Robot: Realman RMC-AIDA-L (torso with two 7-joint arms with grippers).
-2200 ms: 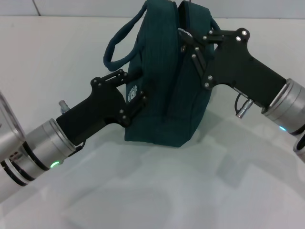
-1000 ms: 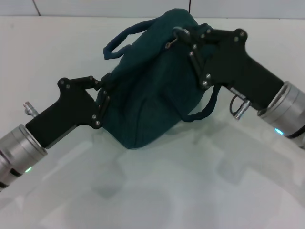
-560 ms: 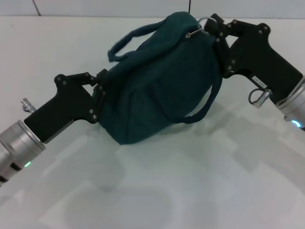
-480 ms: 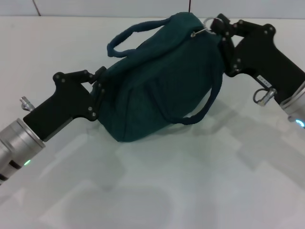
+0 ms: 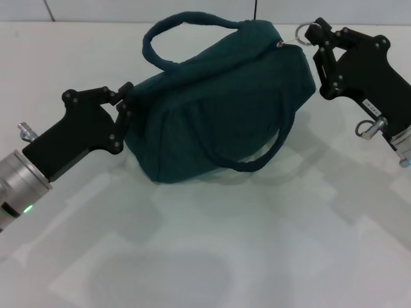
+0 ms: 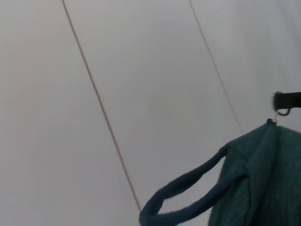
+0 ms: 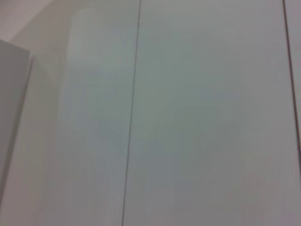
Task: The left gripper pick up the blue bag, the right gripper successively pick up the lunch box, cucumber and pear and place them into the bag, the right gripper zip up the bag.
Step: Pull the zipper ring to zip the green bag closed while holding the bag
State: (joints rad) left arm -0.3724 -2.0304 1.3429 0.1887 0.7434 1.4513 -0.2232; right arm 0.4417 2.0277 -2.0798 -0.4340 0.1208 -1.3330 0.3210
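- Teal fabric of the blue bag [image 5: 218, 102] now stands stretched long between my two claws, upright on the table; two seconds back it stood upright and narrow, its top seam pointing away from me.
- My left gripper [image 5: 122, 115] has drawn outward toward my left since then; its fingers are clamped on the bag's left end, pinching the cloth.
- My right gripper [image 5: 318, 45] has pulled away to my right and farther from me; it is closed on the metal ring pull [image 5: 303, 31] of the zipper at the bag's right top corner; half a second ago that ring sat closer to the middle.
- One handle [image 5: 186, 25] arches up over the far side, wider open than before; the other handle [image 5: 266, 151] hangs down the near face, where earlier it trailed out beside the bag.
- From my left wrist I see the bag's upper edge, a handle loop [image 6: 188, 193], and the ring held by the other claw's black tip.
- Lunch box, cucumber and pear are nowhere to be seen; the bag looks zipped shut along its top.
- White table [image 5: 225, 256], smooth and slightly glossy, carries soft shadows of my arms and the bag; a pale wall with thin vertical seams [image 6: 101, 113] stands behind; my right wrist sees only such pale panels.
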